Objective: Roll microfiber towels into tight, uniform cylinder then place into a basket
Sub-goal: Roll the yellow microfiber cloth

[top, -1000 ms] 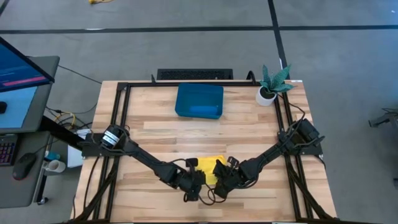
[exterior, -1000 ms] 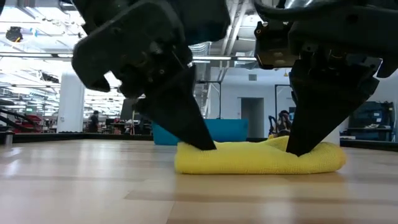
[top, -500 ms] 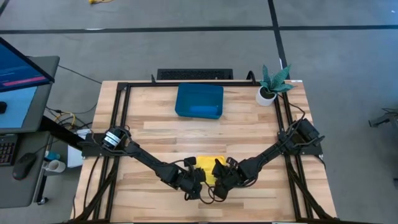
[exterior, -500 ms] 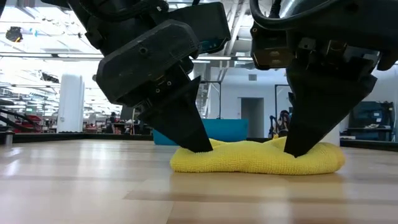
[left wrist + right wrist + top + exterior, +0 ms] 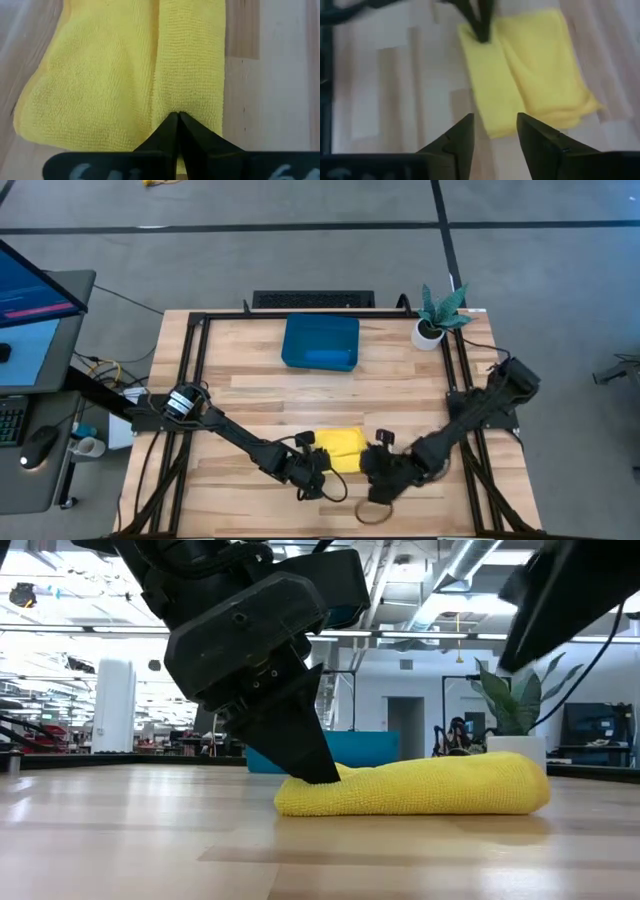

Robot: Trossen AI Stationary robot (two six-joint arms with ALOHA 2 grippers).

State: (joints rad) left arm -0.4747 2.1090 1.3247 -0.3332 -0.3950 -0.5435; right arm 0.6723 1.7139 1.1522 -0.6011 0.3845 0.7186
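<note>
The yellow towel (image 5: 342,446) lies folded into a thick pad on the near middle of the table, one long fold (image 5: 192,65) along its side. My left gripper (image 5: 318,772) stands shut on the towel's left end. My right gripper (image 5: 495,131) hangs open above the table, just right of the towel, with nothing between its fingers. In the low view only its fingertip (image 5: 570,590) shows. The teal basket (image 5: 320,340) sits at the far middle and holds a rolled blue towel (image 5: 328,357). My left gripper presses its shut fingertips (image 5: 177,120) down into the yellow towel's folded strip (image 5: 186,102) near its left end, slanting down from the near left. The cloth dents at the tips. The towel lies flat on the table. Whether a layer is caught between the tips, I cannot tell.
A small white pot with a green plant (image 5: 435,320) stands at the far right corner. Black frame rails (image 5: 195,370) run along the table's left, right and far sides. Bare wood (image 5: 330,395) lies between the towel and the basket.
My right gripper has come off the towel's right end and risen clear. The dent it left has sprung up, so the towel's right end now stands rounded and higher. My left gripper stays on the left end.
</note>
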